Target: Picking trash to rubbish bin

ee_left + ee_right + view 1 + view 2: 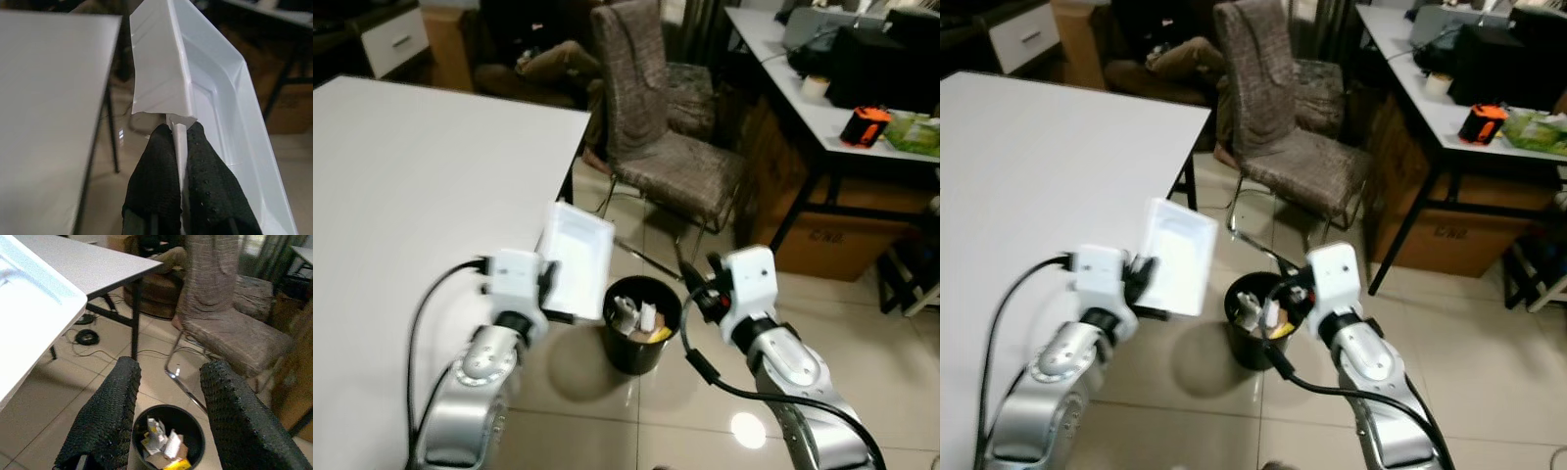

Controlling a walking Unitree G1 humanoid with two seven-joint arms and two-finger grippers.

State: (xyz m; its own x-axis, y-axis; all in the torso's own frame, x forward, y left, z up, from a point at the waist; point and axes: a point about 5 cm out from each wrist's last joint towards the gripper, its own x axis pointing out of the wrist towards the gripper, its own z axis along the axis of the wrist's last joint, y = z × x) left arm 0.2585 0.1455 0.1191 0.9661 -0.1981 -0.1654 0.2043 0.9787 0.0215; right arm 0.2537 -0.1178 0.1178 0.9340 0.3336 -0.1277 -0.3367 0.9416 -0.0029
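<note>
A white plastic tray [576, 259] hangs tilted in the air just left of the black rubbish bin [642, 326], which stands on the tiled floor and holds several scraps of paper and packaging. My left gripper [180, 142] is shut on the tray's rim, the two black fingers [156, 171] pinching the thin edge. The tray's far end is not over the bin. My right gripper [168, 372] is open and holds nothing, hovering right of the bin and looking down at the rubbish bin [168, 438]. The same tray [29, 308] shows at that view's edge.
A large white table [401, 196] fills the left. A brown upholstered chair [656, 117] stands beyond the bin. A desk [822, 108] with an orange object [865, 125] and a cardboard box [832, 240] beneath stands at right. Cables [85, 335] lie under the table.
</note>
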